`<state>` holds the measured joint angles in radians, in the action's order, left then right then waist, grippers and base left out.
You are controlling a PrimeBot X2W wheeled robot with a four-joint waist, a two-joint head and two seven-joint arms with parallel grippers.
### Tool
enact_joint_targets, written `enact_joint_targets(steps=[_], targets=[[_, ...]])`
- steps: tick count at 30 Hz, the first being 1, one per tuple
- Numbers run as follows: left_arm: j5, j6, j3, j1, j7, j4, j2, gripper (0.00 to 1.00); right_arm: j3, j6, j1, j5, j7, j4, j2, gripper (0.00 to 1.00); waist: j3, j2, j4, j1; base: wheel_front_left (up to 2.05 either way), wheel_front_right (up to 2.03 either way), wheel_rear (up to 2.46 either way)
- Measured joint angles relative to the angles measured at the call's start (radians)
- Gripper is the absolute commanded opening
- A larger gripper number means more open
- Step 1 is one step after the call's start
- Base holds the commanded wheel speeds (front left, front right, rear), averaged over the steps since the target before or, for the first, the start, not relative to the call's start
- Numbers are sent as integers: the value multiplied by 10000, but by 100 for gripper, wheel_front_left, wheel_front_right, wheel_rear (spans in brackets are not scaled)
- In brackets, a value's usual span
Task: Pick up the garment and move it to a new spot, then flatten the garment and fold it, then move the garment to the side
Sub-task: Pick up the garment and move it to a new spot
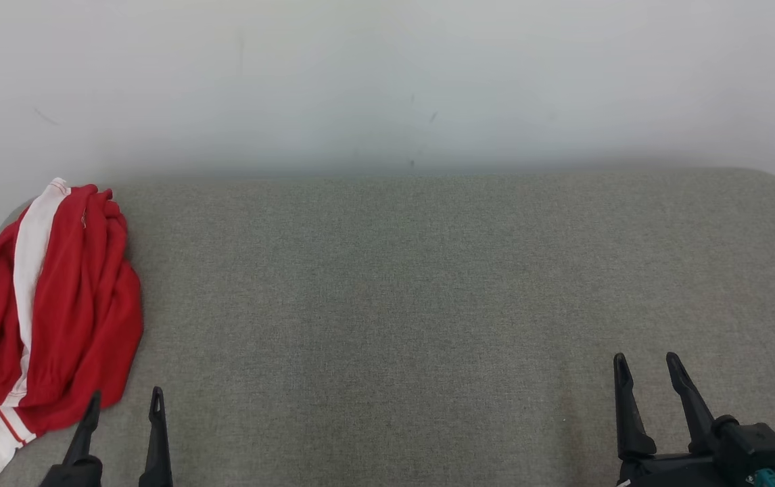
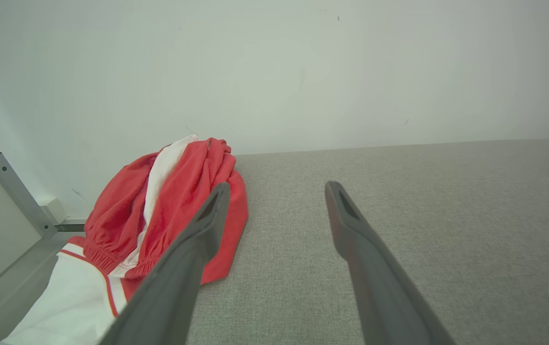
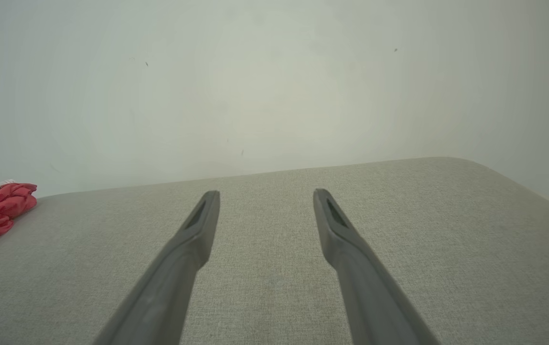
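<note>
Both apart (empty): L end effector point(image 1: 125, 393), R end effector point(image 1: 645, 356); garment point(image 1: 76, 297) lies lengthwise twd wall point(image 1: 387, 81).

Soft even light, faint shadow along the wall point(image 1: 387, 81), sharp focus, no glare

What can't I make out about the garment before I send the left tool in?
- Head view: the garment runs off the left edge, so its full extent is cut off.
- Left wrist view: a finger of the left tool covers part of the near red hem, and the white part runs off the bottom edge.
- Right wrist view: the left edge cuts off most of it.
- All views: crumpled folds hide its type and openings.
</note>
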<state>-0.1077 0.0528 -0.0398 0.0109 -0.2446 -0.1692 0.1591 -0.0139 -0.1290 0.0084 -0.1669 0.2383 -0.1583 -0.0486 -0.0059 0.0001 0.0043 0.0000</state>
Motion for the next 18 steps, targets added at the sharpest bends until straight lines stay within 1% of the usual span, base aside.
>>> enact_joint_targets(steps=[9, 13, 18], targets=[[-86, -25, 75, -12, 48, -38, 54, 100, -84, 0, 59, -13, -69, 59, -2, 100, -18, 0, 103, 0, 0, 0, 0], [-138, -42, 82, -57, 86, -52, 119, 100, -121, 0, 114, -84, -90, 48, -2, 100, -18, -1, 321, 0, 0, 0, 0], [-247, -2, 36, -94, 102, -113, 257, 100, -128, 0, 134, -142, -90, 17, -2, 100, 20, 0, 758, 0, 0, 0, 0]])
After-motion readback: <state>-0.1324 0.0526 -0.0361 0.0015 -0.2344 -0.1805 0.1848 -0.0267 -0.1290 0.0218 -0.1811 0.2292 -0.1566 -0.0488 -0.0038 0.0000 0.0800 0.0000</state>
